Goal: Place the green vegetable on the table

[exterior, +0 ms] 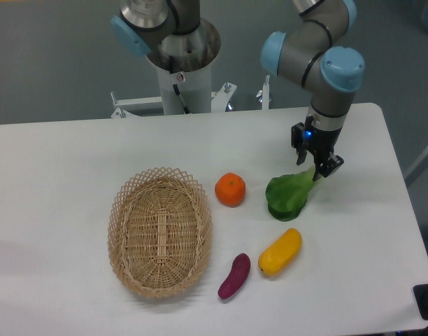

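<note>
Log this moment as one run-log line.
gripper: opening around green leafy vegetable's pale stem | leaves low over white table, contact unclear | right of orange fruit | release under way

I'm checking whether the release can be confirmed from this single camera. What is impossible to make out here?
- Whether the gripper grips the green vegetable's stem: too small, fingers cover it.
- Whether its leaves touch the table: the angle hides the underside.
- The basket's near inner wall: hidden by its rim.
</note>
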Robot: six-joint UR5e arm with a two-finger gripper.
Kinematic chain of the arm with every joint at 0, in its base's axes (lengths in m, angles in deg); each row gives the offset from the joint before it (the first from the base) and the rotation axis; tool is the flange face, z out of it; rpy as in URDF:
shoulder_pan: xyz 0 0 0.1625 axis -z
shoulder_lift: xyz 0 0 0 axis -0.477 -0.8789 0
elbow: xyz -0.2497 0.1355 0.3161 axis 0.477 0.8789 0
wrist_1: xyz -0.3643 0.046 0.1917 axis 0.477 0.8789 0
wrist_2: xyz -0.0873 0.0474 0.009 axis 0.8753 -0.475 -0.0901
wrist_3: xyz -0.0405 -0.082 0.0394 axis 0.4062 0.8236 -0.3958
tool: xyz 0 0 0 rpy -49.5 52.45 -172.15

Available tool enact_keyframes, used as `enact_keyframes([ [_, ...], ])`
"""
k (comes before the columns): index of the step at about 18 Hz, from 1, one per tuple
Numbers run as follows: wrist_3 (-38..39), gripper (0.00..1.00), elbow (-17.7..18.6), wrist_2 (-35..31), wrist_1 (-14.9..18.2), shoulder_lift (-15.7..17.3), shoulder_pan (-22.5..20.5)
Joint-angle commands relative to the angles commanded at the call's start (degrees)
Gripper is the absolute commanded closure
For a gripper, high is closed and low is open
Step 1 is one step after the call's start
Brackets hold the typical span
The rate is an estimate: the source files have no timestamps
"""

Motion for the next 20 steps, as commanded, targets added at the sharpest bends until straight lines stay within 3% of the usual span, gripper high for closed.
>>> enact_keyframes([
  [4, 2.28, 0.00, -2.10, 0.09, 0.18, 2.20, -0.53],
  [8, 6.76, 0.00, -6.23, 0.88, 0.35, 3.69, -0.09],
  [12, 6.42, 0.00, -10.89, -0.27, 1.93, 4.49, -0.79],
  [14, 5.98, 0.00, -13.08, -0.18, 4.38, 4.49, -0.97],
  [18, 3.79, 0.00, -18.97, -0.26, 14.48, 4.49, -2.46],
  [20, 0.89, 0.00, -20.47, -0.35, 16.87, 4.66, -3.42],
])
